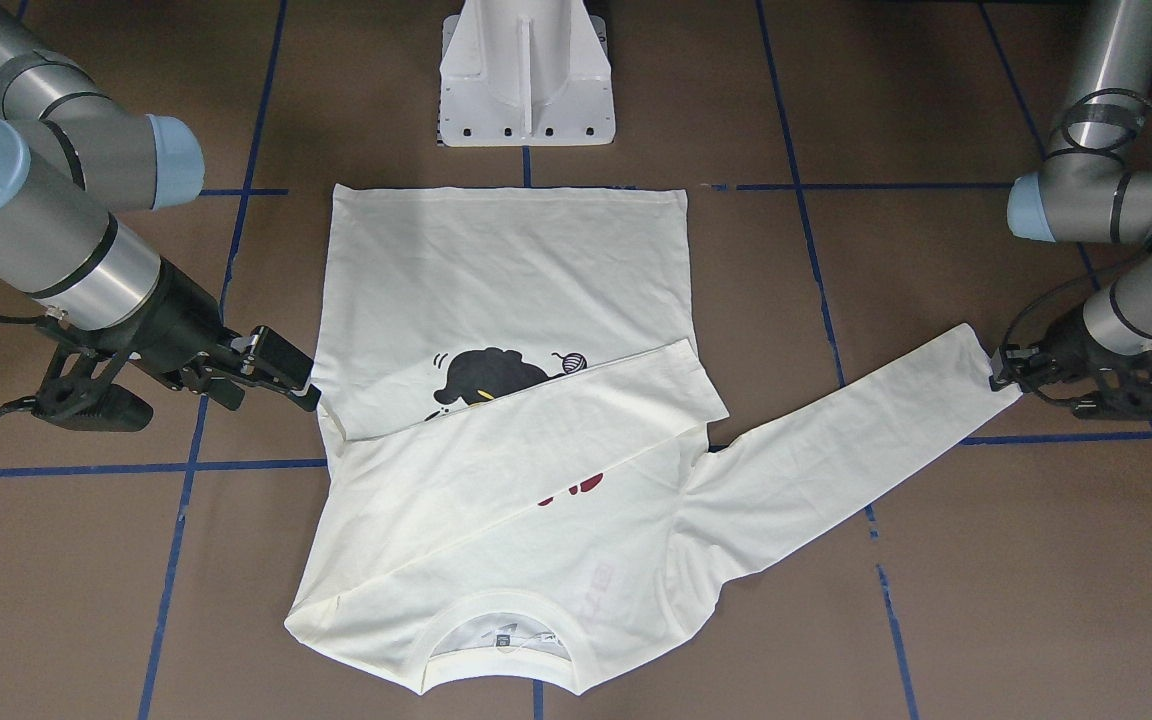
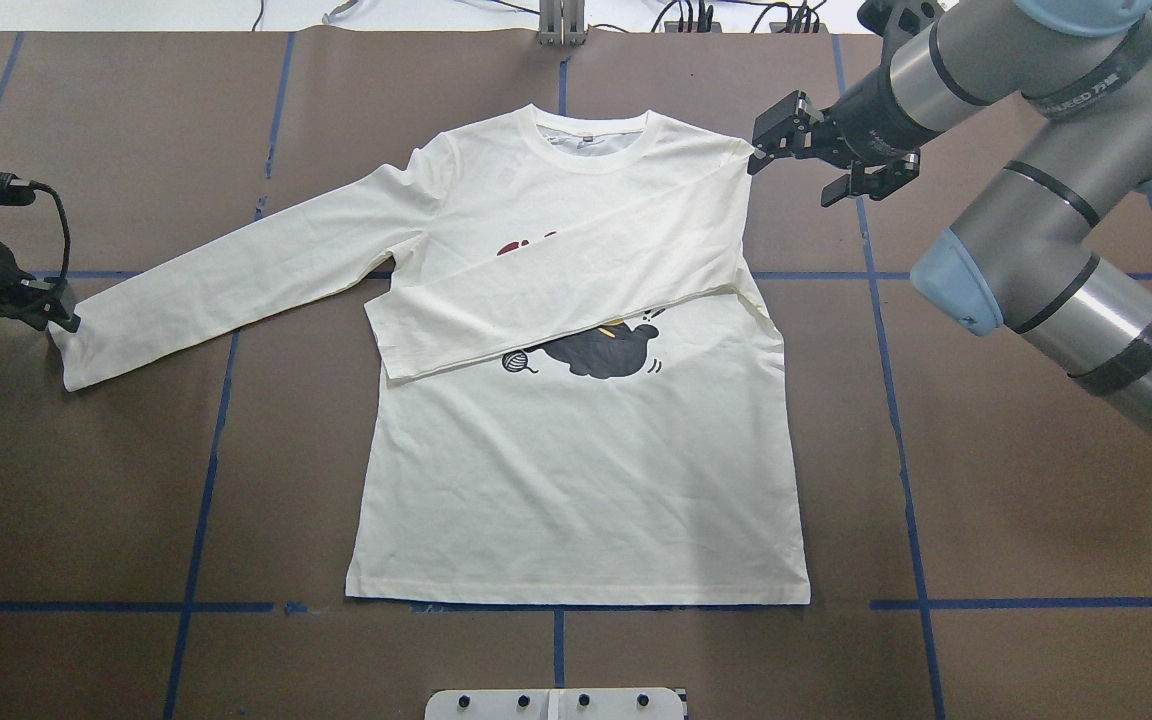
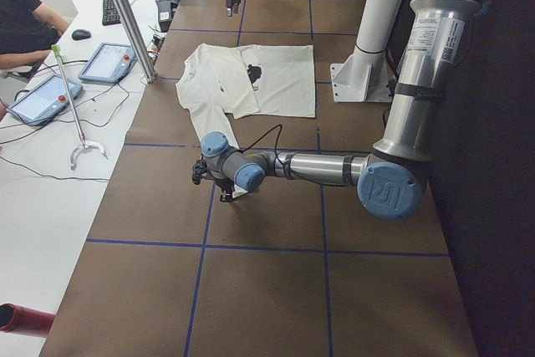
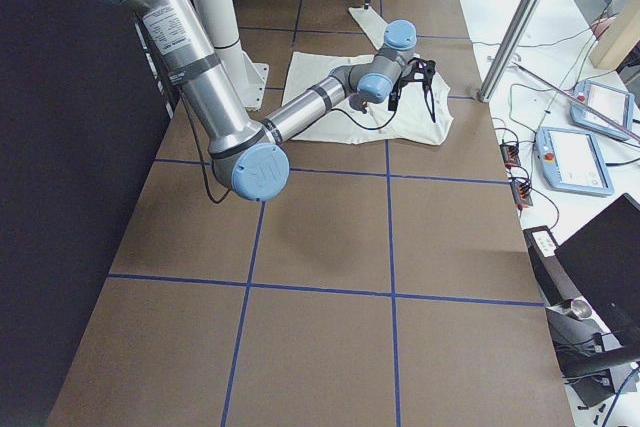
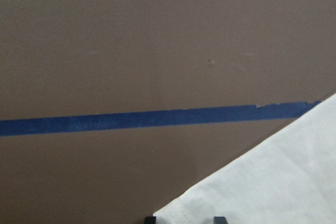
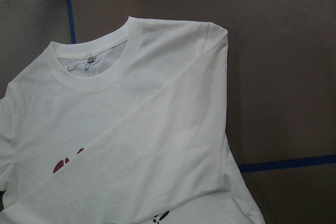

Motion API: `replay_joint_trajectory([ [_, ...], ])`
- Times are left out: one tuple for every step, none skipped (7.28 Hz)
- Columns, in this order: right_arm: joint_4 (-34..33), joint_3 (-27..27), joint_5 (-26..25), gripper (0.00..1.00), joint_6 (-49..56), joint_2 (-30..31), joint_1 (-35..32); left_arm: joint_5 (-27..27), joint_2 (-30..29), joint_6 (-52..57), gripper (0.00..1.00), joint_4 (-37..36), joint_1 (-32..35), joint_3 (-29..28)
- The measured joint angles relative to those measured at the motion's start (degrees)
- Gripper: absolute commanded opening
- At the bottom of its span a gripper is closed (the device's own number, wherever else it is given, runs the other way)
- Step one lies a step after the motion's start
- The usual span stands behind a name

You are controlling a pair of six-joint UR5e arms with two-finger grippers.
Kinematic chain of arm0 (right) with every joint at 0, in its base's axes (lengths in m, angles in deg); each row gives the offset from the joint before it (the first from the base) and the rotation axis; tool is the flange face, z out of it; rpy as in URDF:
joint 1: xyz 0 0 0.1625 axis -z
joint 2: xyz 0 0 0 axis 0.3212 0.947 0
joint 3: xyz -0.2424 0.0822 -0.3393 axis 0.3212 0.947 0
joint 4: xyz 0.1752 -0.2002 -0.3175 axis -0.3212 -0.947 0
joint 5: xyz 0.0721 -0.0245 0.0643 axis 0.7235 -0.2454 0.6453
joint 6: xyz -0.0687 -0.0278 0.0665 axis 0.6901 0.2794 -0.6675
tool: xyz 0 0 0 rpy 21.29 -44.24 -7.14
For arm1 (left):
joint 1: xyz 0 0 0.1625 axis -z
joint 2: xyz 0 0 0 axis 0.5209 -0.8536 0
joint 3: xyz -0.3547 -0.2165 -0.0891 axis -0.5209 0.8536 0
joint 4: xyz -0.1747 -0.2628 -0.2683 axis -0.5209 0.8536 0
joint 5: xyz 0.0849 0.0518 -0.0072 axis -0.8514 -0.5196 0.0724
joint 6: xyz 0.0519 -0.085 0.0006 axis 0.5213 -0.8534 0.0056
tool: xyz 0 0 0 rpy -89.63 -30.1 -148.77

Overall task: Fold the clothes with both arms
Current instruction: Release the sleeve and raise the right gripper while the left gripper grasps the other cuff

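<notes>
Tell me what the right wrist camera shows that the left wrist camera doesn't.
Right wrist only: the collar of the T-shirt, one sleeve folded across the chest, and a bit of red lettering. Left wrist only: the outstretched sleeve's cuff at the left gripper, whose fingertips stand apart. Both: cream fabric, the brown table and blue tape.
</notes>
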Motion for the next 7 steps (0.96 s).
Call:
replay_joint_trajectory([
  [0.0, 0.0, 0.02, 0.95, 0.0, 0.0, 0.0, 0.0, 0.0, 0.0, 0.0, -0.02, -0.09, -0.04],
  [-0.01, 0.0, 0.02, 0.95, 0.0, 0.03, 0.0, 0.0, 0.0, 0.0, 0.0, -0.05, -0.12, -0.06],
  [0.0, 0.0, 0.03, 0.95, 0.0, 0.06, 0.0, 0.0, -0.02, -0.02, 0.0, -0.09, -0.14, 0.05],
  [0.02, -0.02, 0.03, 0.96, 0.0, 0.14, 0.0, 0.06, -0.06, -0.06, 0.0, -0.11, -0.15, 0.62],
  [0.03, -0.09, 0.03, 0.95, 0.0, 0.27, -0.03, 0.28, 0.02, -0.1, 0.0, -0.16, -0.11, 2.01],
  [0.03, -0.36, 0.09, 1.0, 0.0, 0.59, -0.21, 0.77, 0.31, -0.18, 0.0, -0.62, -0.02, 4.82],
  [-0.01, -1.17, 0.35, 1.0, 0.02, 1.5, -0.91, 1.89, 0.29, -0.87, 0.0, -3.05, 0.01, 9.69],
])
